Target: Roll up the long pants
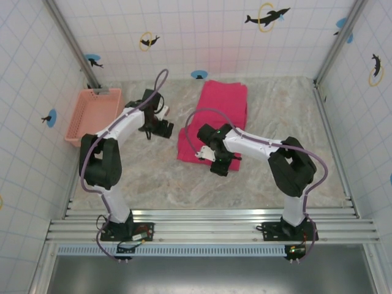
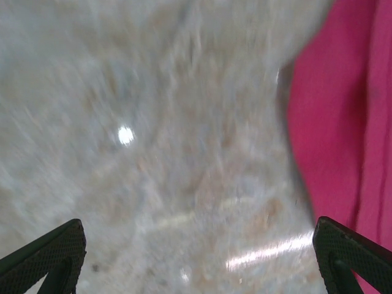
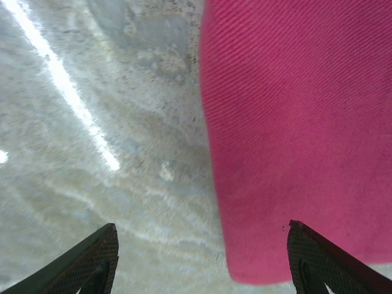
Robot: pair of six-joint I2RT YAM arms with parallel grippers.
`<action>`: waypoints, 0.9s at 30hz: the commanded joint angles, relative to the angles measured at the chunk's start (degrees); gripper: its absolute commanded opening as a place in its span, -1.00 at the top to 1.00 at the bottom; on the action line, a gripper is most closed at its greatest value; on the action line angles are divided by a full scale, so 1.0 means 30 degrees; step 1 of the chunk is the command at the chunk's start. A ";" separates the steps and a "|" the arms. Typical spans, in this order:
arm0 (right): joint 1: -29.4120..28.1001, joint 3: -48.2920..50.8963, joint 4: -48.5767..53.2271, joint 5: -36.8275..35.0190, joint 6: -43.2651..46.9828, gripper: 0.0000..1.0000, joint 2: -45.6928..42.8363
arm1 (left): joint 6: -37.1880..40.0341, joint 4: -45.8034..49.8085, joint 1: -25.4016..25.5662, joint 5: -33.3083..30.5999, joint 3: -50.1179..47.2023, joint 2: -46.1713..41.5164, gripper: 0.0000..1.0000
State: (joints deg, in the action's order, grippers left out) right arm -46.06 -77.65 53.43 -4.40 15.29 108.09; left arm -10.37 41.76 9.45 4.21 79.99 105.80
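Long pants (image 1: 219,105) partly behind right arm (image 1: 252,143)

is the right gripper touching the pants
Cannot tell. In the right wrist view the open right gripper sits over the corner of the pants, but whether its fingertips touch them does not show.

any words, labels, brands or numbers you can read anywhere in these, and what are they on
None can be read.
The long pants are plain.
The basket shows no label.
The wall stickers are dolphin shapes with rings, not letters.
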 commanded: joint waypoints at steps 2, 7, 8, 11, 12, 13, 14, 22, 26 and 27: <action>-0.0055 0.0768 -0.2484 -0.0996 0.0578 -0.46 0.0084 | 0.0287 -0.0167 0.0626 -0.0431 -0.1023 -0.2071 -0.95; -0.0052 0.1127 -0.3410 -0.1407 0.1246 -0.32 0.0890 | 0.0739 0.0463 0.1302 -0.0954 -0.0780 -0.3042 -0.95; -0.0038 0.1110 -0.3509 -0.1573 0.1169 -0.26 0.1144 | 0.0739 0.0640 0.1302 -0.0912 -0.0660 -0.3069 -0.95; -0.0154 0.0967 -0.3722 -0.1789 0.1258 0.03 0.1733 | 0.0643 0.1338 0.1302 -0.0877 -0.0415 -0.3015 -0.95; -0.0166 0.0818 -0.3638 -0.1583 0.1338 0.11 0.1920 | 0.0644 0.1553 0.1288 -0.0875 -0.0412 -0.2970 -0.95; -0.0173 0.0665 -0.3587 -0.1483 0.1264 0.23 0.2088 | 0.0641 0.1785 0.1302 -0.0817 0.0266 -0.2924 -0.95; -0.0170 0.0461 -0.3404 -0.0930 0.1353 0.36 0.2208 | 0.0716 0.1947 0.1302 -0.0773 0.0441 -0.2866 -0.95; -0.0499 -0.0612 -0.0222 0.5264 0.1686 0.89 0.0837 | 0.1633 0.2178 0.1317 -0.0914 0.0789 -0.2687 -0.95; -0.0107 -0.1224 0.2405 1.0162 0.1710 0.90 0.0404 | 0.2145 0.2100 0.1302 -0.0912 0.0789 -0.2747 -0.95; 0.0123 -0.1267 0.2849 1.1352 0.1701 0.90 0.0383 | 0.2287 0.2093 0.1302 -0.0861 0.0761 -0.2774 -0.95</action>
State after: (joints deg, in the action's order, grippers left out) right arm -46.19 -79.40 52.97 13.74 19.97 112.16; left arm -6.24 46.68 13.76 2.24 80.97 97.25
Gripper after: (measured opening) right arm 0.092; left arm 0.975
